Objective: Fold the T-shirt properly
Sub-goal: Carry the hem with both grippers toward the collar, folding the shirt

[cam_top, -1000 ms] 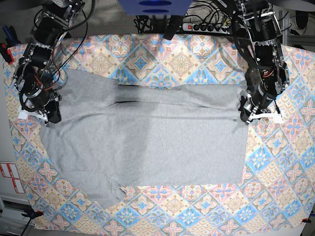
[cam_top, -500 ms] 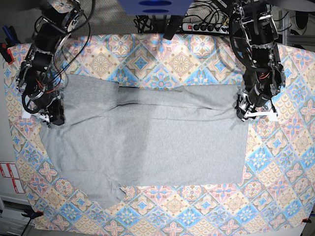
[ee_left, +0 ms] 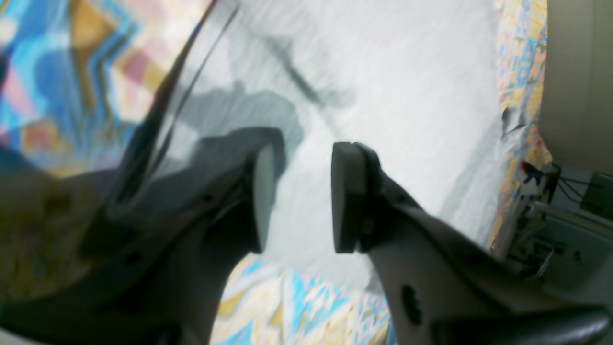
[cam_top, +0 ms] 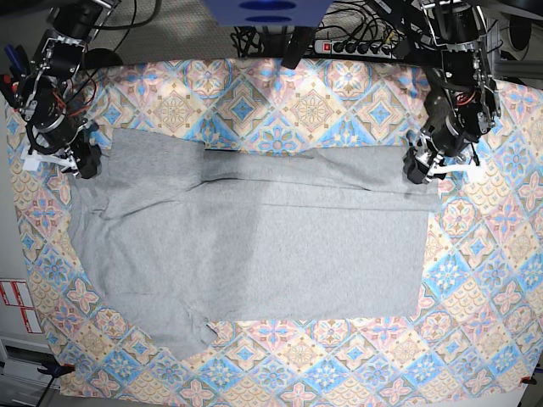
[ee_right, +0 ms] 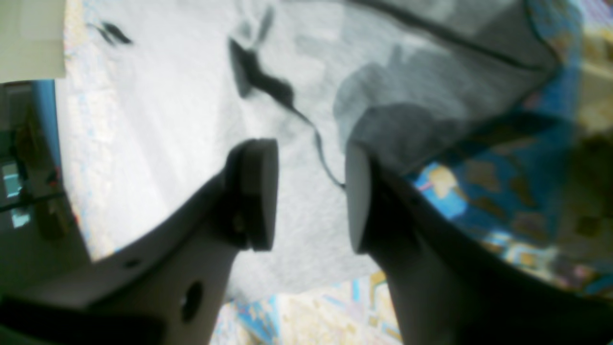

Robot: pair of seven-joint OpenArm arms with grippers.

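The grey T-shirt [cam_top: 254,237] lies spread flat on the patterned tablecloth [cam_top: 475,280], plain side up, with a fold line across its far part. My left gripper [cam_top: 422,167] hovers at the shirt's far right corner. In the left wrist view it [ee_left: 302,196] is open, with only shirt fabric [ee_left: 383,96] showing beyond the gap. My right gripper [cam_top: 85,161] is at the shirt's far left edge. In the right wrist view it [ee_right: 309,191] is open above the fabric [ee_right: 167,120], holding nothing.
Cables and other gear lie beyond the table's left edge. The tablecloth borders the shirt on all sides. A sleeve flap [cam_top: 187,335] sticks out at the shirt's near left corner.
Both grippers have moved toward the far side of the table, along the shirt's side edges. The shirt itself lies much as before.
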